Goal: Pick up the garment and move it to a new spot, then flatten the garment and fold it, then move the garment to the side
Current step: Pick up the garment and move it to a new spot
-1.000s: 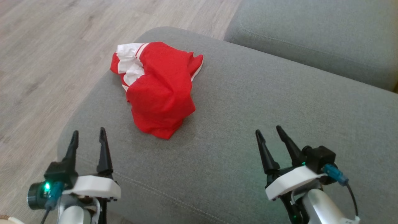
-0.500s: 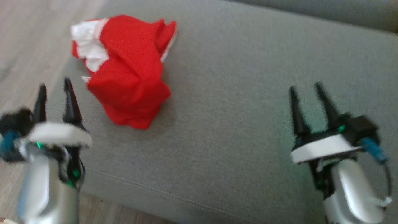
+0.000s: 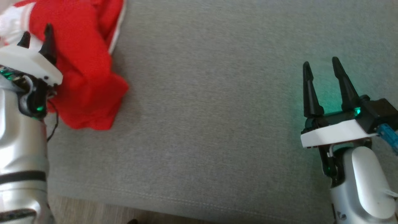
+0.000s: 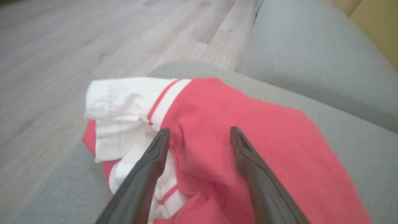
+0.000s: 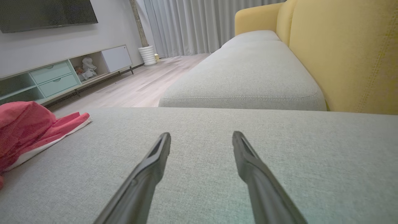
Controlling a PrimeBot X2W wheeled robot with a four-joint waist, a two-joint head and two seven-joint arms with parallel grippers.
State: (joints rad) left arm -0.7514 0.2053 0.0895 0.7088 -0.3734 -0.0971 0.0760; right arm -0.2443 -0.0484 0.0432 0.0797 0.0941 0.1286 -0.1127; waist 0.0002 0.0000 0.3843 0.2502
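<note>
Gray cushion (image 3: 217,109) lies under us. Upper left, our left gripper (image 3: 36,31) hangs over the red garment (image 3: 87,77), fingers apart. Right side, our right gripper (image 3: 321,65) has fingers apart too.

A home living room: yellow-backed sofa (image 5: 342,56), wall television (image 5: 46,12), curtains (image 5: 192,25), low cabinet (image 5: 59,77).

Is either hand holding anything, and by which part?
Nothing is held. The left hand is open over the red garment; the right hand is open above the sofa cushion.
</note>
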